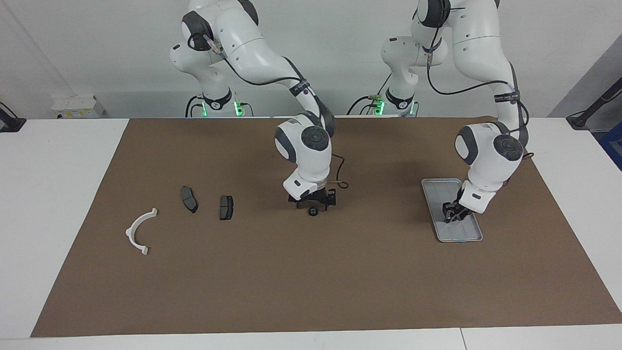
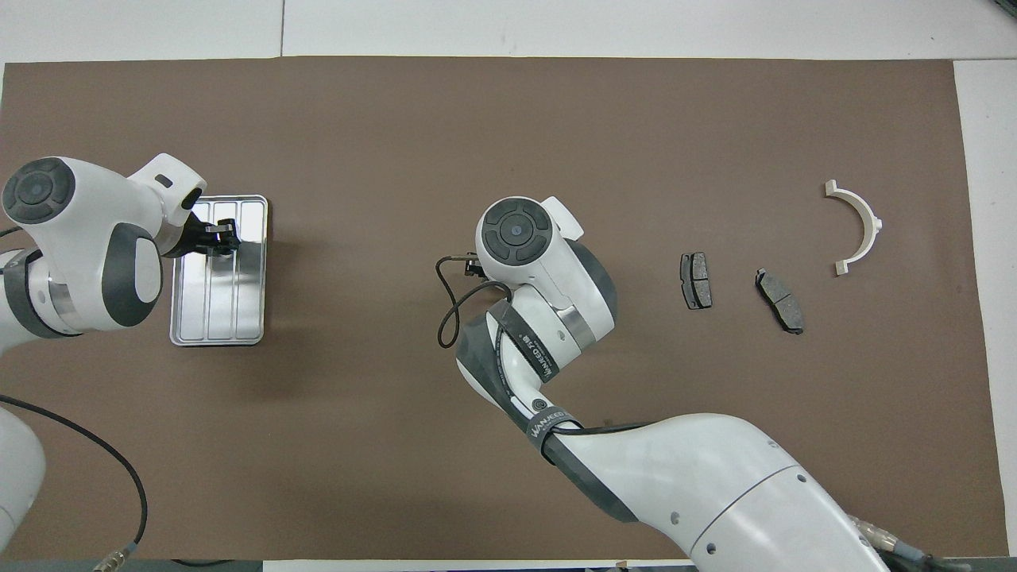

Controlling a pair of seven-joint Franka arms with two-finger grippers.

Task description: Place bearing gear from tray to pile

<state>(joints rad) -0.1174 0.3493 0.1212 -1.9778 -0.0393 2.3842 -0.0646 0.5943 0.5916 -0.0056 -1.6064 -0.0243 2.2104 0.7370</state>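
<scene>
1. Right gripper (image 1: 313, 203): at the centre of the facing view, low over the brown mat (image 1: 311, 282). Its jaws are spread wide and hold nothing. In the overhead view the arm's own wrist hides it.

2. Bearing gear (image 1: 313, 212): a small dark ring lying flat on the mat at mid-frame, directly under the gap between the right gripper's fingers. It is off the tray and has not reached the pile. Contact between fingers and ring cannot be established.

3. Handling, as judged:
   - The ring looks rigid, light and hard-surfaced, so it is likely to slip or roll if pinched off-centre.
   - Take hold across the outer rim, one finger on each side, with the fingertips down at mat level.
   - Breakage is unlikely. The main risk is the ring being pushed aside.

4. Pile: well apart from the ring, toward the right arm's end of the table. It consists of two dark plates (image 1: 226, 207) (image 1: 189, 199) and, beside them nearer the frame edge, a white bracket (image 1: 137, 231).

5. Left gripper (image 1: 451, 215): low over the tray (image 1: 440, 185) toward the left arm's end of the table. Its jaws are parted; whether they hold anything cannot be told.
</scene>
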